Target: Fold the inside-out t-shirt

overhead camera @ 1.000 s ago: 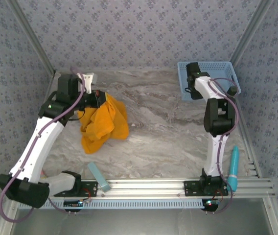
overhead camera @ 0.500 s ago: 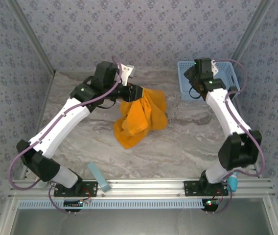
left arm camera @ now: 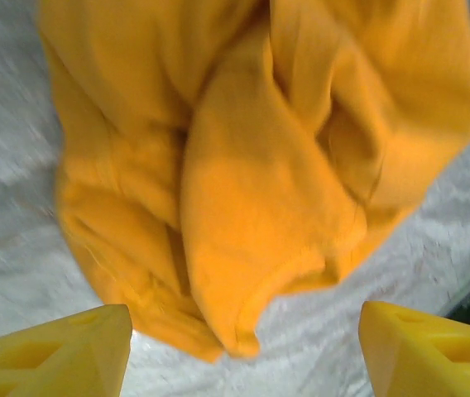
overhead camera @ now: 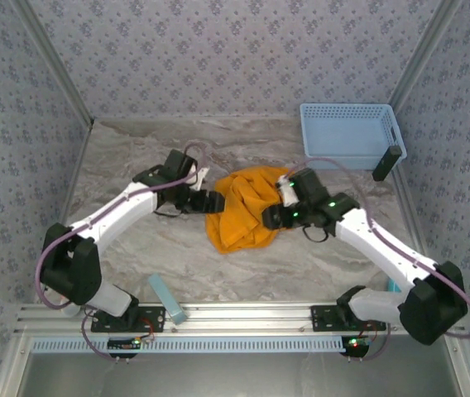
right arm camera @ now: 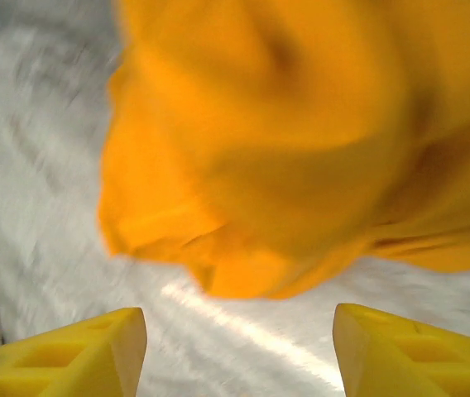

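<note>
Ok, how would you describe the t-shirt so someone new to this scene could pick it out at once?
Start from the grey marbled table and look to its middle. There lies the t-shirt, a crumpled orange-yellow heap of soft cloth. It is the one piece of fabric on the table, while the basket at the far right corner is rigid light blue plastic.

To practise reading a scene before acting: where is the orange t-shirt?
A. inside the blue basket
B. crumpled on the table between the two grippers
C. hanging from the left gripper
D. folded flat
B: the t-shirt lies in a crumpled heap on the table, the left gripper at one side, the right gripper at the other, both open.
</note>
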Controlling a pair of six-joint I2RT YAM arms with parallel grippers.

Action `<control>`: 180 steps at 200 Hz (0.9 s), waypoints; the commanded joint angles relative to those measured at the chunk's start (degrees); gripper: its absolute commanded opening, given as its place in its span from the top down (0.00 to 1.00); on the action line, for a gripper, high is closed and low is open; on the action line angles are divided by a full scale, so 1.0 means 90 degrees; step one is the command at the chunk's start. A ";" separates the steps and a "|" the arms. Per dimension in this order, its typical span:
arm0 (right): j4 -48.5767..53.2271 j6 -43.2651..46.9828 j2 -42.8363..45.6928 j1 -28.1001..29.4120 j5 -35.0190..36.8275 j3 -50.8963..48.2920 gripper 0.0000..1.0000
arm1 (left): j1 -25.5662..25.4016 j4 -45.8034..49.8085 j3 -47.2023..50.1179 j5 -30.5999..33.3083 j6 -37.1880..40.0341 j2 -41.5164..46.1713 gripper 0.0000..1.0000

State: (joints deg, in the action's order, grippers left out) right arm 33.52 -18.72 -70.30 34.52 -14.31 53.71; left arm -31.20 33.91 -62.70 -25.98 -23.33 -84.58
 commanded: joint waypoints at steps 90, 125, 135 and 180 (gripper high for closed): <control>-0.2546 -0.1296 -0.1954 0.0520 0.0360 -0.0233 0.82 | -0.1169 -0.1679 0.1041 0.0992 -0.0788 -0.0868 0.37; -0.2631 -0.1250 -0.1563 0.0363 0.0082 -0.0290 1.00 | -0.1149 -0.1766 0.0745 0.0753 -0.0625 -0.0887 0.81; -0.2551 -0.1180 -0.1338 0.0362 0.0194 -0.0304 1.00 | -0.1080 -0.1401 0.0510 0.0785 -0.0397 -0.0700 0.96; -0.2101 -0.0556 -0.0414 0.0074 0.0279 -0.0230 0.79 | -0.0374 0.1162 -0.1524 0.1695 0.0642 0.0670 1.00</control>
State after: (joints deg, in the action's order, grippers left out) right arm 12.01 -28.29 -78.04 36.56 -12.58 50.89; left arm -37.85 31.18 -65.04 -16.73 -24.56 -87.74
